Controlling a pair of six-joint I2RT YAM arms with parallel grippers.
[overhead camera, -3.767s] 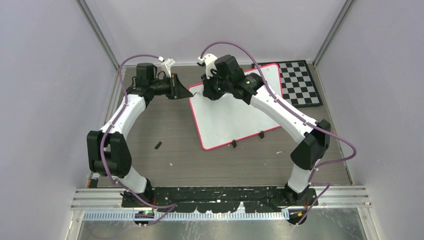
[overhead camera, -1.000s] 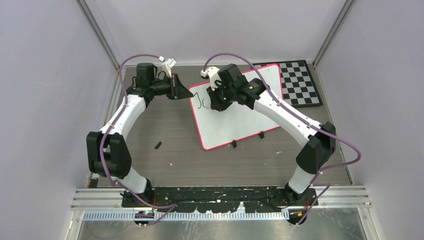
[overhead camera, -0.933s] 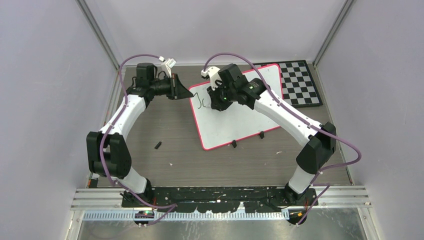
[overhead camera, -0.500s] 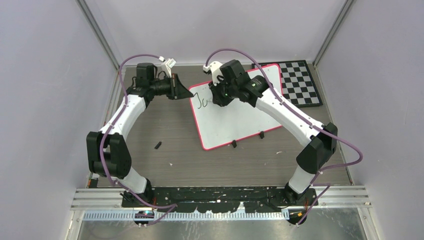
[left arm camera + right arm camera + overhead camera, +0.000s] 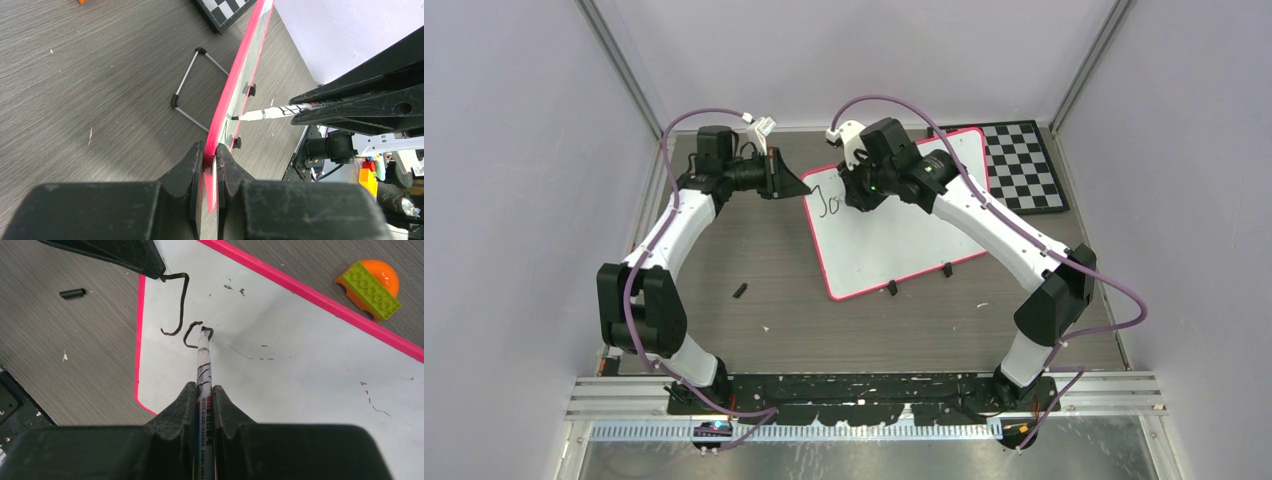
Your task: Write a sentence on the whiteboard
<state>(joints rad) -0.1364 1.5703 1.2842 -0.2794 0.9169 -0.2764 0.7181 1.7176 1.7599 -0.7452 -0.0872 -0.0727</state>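
Observation:
The whiteboard (image 5: 894,245), white with a pink rim, lies tilted on the table. My left gripper (image 5: 800,187) is shut on its far left corner; the left wrist view shows the jaws (image 5: 210,150) clamped on the rim (image 5: 240,75). My right gripper (image 5: 856,196) is shut on a whiteboard marker (image 5: 204,365), its tip touching the board. The sentence stands as a dark "J" (image 5: 177,305) and a partly drawn "o" (image 5: 192,332) near the left corner, also seen from above (image 5: 827,203). The marker also shows in the left wrist view (image 5: 280,111).
A black-and-white checkerboard (image 5: 1024,165) lies behind the board at the right. Two black clips (image 5: 891,287) sit on the board's near edge. A small black cap (image 5: 740,291) lies on the table. An orange and green toy block (image 5: 372,285) sits beyond the board's far edge.
The board was blank at first; the right gripper has drawn a "J" and moved slightly right, drawing an "o". The left gripper has stayed clamped on the corner.

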